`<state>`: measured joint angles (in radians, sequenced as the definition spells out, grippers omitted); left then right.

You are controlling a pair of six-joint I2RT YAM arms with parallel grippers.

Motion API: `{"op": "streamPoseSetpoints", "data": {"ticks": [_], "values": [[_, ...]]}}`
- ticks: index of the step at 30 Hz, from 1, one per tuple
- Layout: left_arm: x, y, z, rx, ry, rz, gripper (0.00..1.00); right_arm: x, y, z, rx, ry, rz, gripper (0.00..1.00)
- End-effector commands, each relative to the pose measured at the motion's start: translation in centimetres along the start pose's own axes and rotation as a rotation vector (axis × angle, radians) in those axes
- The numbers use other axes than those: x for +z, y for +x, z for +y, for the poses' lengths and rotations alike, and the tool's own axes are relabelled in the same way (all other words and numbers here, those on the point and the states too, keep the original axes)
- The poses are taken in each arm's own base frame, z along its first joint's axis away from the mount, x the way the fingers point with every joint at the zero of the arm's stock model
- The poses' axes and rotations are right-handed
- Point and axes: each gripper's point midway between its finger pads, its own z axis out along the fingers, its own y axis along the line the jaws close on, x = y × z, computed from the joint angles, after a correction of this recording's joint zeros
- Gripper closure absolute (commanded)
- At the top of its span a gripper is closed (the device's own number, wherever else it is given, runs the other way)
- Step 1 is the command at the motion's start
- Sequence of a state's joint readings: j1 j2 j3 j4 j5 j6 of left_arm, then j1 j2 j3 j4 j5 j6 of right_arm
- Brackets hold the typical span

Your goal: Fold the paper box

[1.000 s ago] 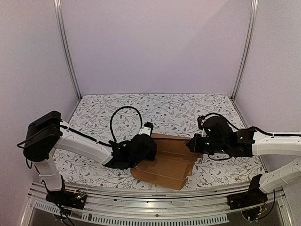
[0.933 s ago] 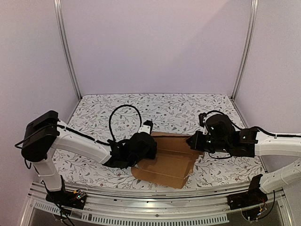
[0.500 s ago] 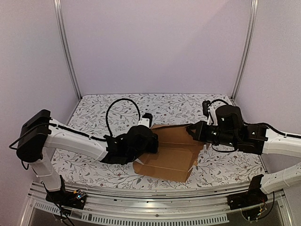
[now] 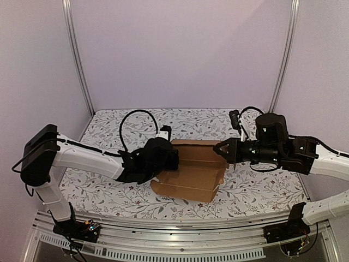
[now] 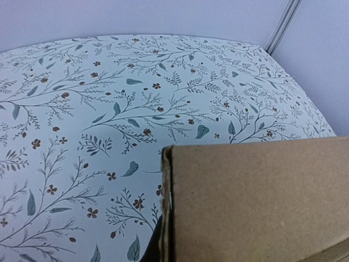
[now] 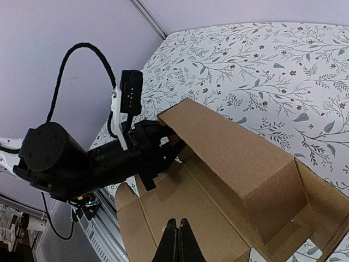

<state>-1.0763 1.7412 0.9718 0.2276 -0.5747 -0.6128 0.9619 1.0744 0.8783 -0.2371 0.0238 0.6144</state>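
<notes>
**Paper box [image 4: 192, 176] half raised between two closed claws**

Paper box, a plain brown die-cut cardboard sheet with creases and flaps, is held up just near of the table's middle. Its near edge sits close to the ribbed metal rail [image 4: 180, 240] along the near side. Its far wall stands up from the flat base as a long folded panel, and a shorter flap rises at the right end. The near-left corner flap is held up off the cloth. The cut edges look raw and slightly fuzzy, and the faces are matt and smooth.

The left claw [image 6: 159, 143] meets the left end of the raised far wall, closed down almost completely and pinching the thin cardboard there. Its wrist view is about a quarter filled by that wall, its broad face showing. The right claw [image 6: 178, 240] has its black fingers pressed together with nothing between them. It points leftward at the box's far-right corner, over the open interior; contact with the cardboard cannot be told.

The white tablecloth [image 4: 125, 128], printed with grey-green leaf sprigs and small brown flowers, lies bare far of the box. It is also bare to the left and right of both arms. Pale lilac panels [image 4: 180, 54] and slim aluminium posts [image 4: 76, 54] close in the far and side edges.
</notes>
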Motion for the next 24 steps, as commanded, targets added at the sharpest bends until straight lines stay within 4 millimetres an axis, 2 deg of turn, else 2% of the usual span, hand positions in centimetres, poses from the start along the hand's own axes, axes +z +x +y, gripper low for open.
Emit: {"op": "streamPoseSetpoints", "data": {"ticks": [1, 7, 14, 21, 24], "values": [[-0.3, -1.5, 0.7, -0.012, 0.004, -0.003, 1.0, -2.4, -0.9, 1.8, -0.095, -0.08, -0.009, 1.0], [-0.9, -3.1, 1.0, -0.081, 0.033, 0.0, 1.0, -5.0, -1.2, 1.7, -0.159, -0.099, -0.067, 1.0], [-2.1, -5.4, 0.3, -0.215, 0.119, 0.005, 1.0, -7.4, -1.5, 1.8, -0.2, -0.147, -0.169, 1.0], [-3.6, -7.8, -1.1, -0.376, 0.229, 0.005, 1.0, -7.6, -1.3, 2.5, -0.252, -0.229, -0.249, 1.0], [-4.4, -8.8, -1.6, -0.425, 0.273, 0.001, 1.0, -7.3, -2.1, 2.9, -0.256, -0.256, -0.311, 1.0]]}}
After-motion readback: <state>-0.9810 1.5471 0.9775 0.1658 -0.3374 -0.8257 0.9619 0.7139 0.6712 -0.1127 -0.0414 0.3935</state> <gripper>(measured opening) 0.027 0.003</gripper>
